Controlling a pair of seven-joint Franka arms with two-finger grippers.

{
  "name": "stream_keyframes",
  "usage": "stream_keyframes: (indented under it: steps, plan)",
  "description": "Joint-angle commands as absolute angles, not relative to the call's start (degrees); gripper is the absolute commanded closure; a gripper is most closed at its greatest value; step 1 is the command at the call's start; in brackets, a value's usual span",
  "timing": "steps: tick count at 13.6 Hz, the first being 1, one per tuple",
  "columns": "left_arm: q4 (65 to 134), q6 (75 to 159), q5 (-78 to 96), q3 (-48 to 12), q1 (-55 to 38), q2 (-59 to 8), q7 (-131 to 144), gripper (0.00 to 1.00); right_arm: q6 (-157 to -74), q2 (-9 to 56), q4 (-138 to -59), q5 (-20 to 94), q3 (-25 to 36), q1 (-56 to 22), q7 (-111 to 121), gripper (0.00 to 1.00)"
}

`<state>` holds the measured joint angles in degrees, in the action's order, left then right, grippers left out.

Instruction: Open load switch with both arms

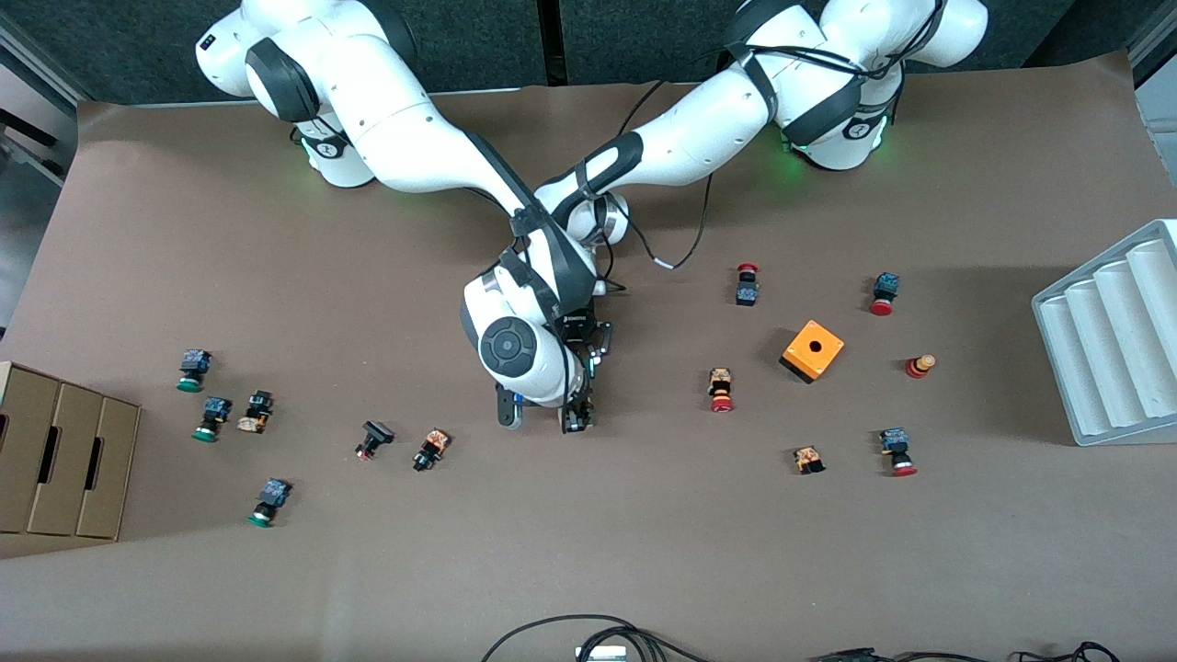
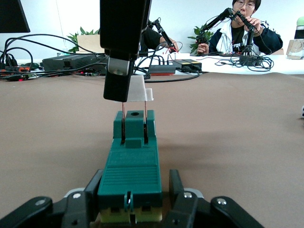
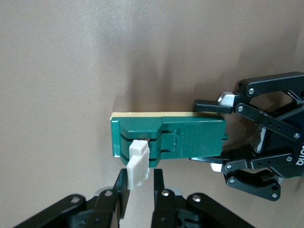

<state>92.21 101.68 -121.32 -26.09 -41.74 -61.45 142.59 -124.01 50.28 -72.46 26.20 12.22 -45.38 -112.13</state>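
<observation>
The load switch [image 3: 190, 137] is a dark-green block held up off the brown table, mid-table. My left gripper [image 2: 132, 183] is shut on its body at one end, a finger on each long side. The white tab [image 2: 142, 90] stands off the other end, with two thin pins running from it into the block. My right gripper [image 3: 140, 178] is part open at that tab. In the front view both hands meet at the table's middle. There the right gripper [image 1: 577, 418] and left gripper [image 1: 593, 363] hide most of the switch.
An orange cube with a hole [image 1: 812, 350] and several red-capped push buttons [image 1: 722, 389] lie toward the left arm's end. Green-capped buttons [image 1: 213, 418] lie toward the right arm's end. A grey ribbed tray [image 1: 1103, 349] and a cardboard box [image 1: 55, 460] sit at the table's ends.
</observation>
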Motion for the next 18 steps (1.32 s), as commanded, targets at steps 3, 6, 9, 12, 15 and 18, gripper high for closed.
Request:
stream_keyframes:
  steps: [3,6,9,12,15,18]
  plan:
    - [91.76,100.37,-121.11,-26.28,-42.45,-62.05,141.77,0.4,-123.05,47.38,-75.76,27.77,12.04,-45.44,-111.53,0.74]
    - [91.67,100.46,-121.03,-26.28,-42.45,-62.05,141.77,0.4,-122.17,46.67,-75.85,27.16,12.04,-45.35,-111.36,0.74]
    - [91.67,100.37,-121.11,-26.28,-42.45,-62.05,141.77,0.4,-121.73,46.5,-76.37,26.81,12.04,-45.35,-110.83,0.74]
    - [91.76,100.37,-121.03,-26.28,-42.54,-61.96,141.77,0.4,-121.82,45.53,-78.39,26.81,12.04,-45.35,-109.34,0.77]
    - [91.67,100.2,-121.03,-26.28,-42.54,-62.05,141.77,0.4,-121.82,44.91,-79.01,26.81,12.04,-45.44,-109.16,0.77]
    - [91.76,100.11,-120.94,-26.28,-42.54,-62.05,141.85,0.4,-122.08,44.48,-79.97,26.11,12.04,-45.7,-109.16,0.77]
